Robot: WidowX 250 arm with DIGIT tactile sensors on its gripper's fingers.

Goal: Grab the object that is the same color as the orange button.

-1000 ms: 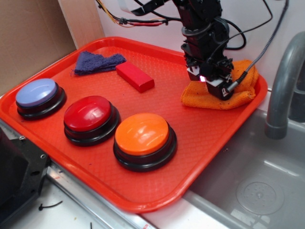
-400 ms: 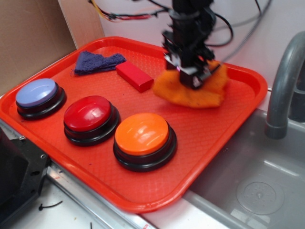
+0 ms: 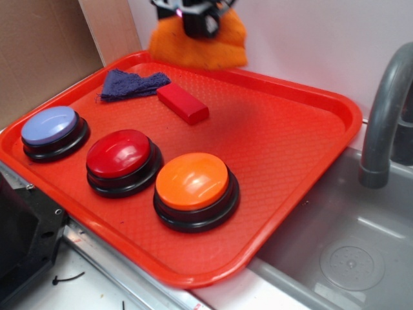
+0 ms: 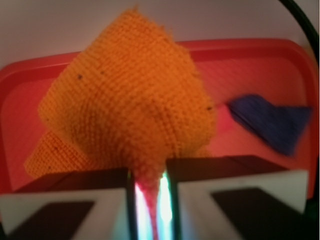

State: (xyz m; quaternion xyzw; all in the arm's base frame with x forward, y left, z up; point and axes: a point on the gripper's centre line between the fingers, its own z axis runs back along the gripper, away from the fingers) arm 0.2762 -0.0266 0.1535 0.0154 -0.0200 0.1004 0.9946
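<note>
The orange knitted cloth (image 3: 197,45) hangs in the air above the back edge of the red tray (image 3: 277,155), pinched in my gripper (image 3: 193,19), which is mostly cut off by the top of the exterior view. In the wrist view the cloth (image 4: 130,105) fans out from a narrow fold squeezed between the two nearly closed fingers of the gripper (image 4: 149,200). The orange button (image 3: 193,184) sits at the tray's front, far below and in front of the cloth.
A red-domed button (image 3: 121,157) and a light blue-domed button (image 3: 51,128) stand left of the orange one. A red block (image 3: 183,103) and a dark blue cloth (image 3: 131,84) lie at the tray's back left. A grey faucet (image 3: 384,116) and a sink are to the right.
The gripper has lifted the orange cloth off the tray's back right and carried it up and to the left, high above the tray's back edge.
</note>
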